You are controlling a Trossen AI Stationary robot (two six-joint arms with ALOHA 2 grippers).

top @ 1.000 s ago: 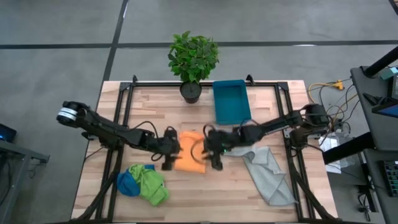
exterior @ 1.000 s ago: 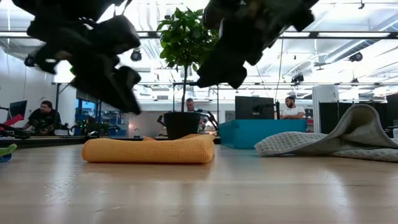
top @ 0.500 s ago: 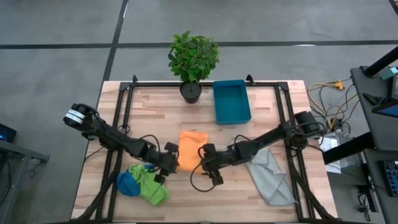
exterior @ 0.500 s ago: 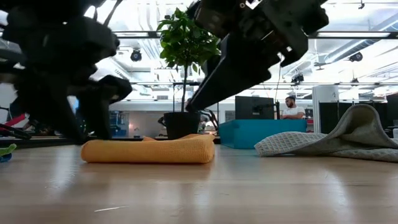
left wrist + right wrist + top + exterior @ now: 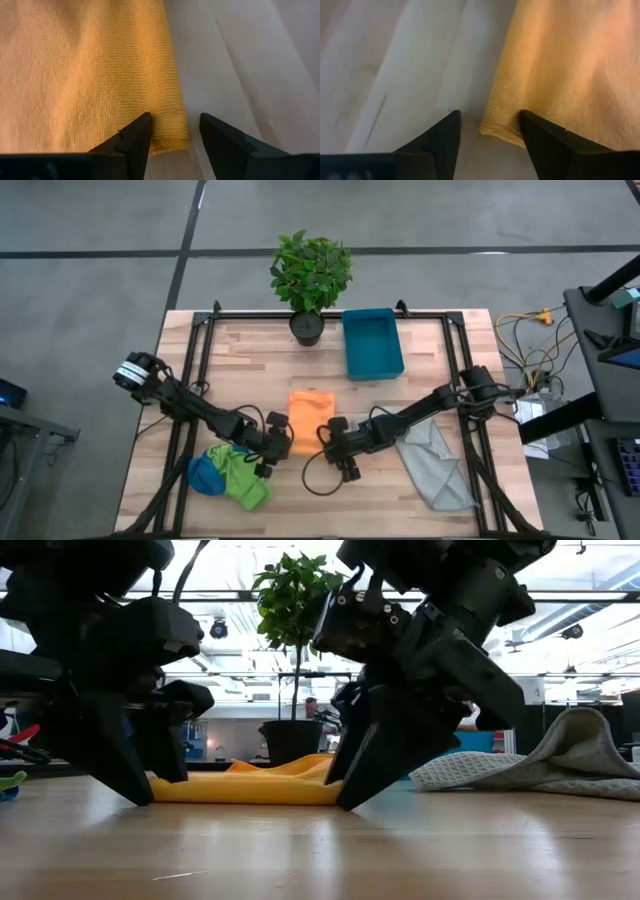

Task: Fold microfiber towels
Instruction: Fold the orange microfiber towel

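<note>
At the middle of the wooden surface (image 5: 250, 375), the orange towel (image 5: 310, 420) is lying flat as a folded rectangle, and both end effectors are sitting low at its near corners. The left end effector (image 5: 274, 450) is standing with its fingers apart, one finger (image 5: 131, 141) over the towel's edge and the other on bare wood just beside the corner, so nothing is clamped. The right end effector (image 5: 338, 452) is likewise spread open, straddling the opposite near corner of the orange towel, one finger (image 5: 555, 150) over the cloth and one beside it. To the left of the orange towel, near the surface's front edge, the lime green towel (image 5: 243, 476) is lying crumpled against the blue towel (image 5: 204, 475). To the right of the orange towel, the grey towel (image 5: 432, 462) is lying rumpled. Beyond the orange towel, the teal bin (image 5: 371, 343) and a potted plant (image 5: 310, 280) are standing at the far edge.
</note>
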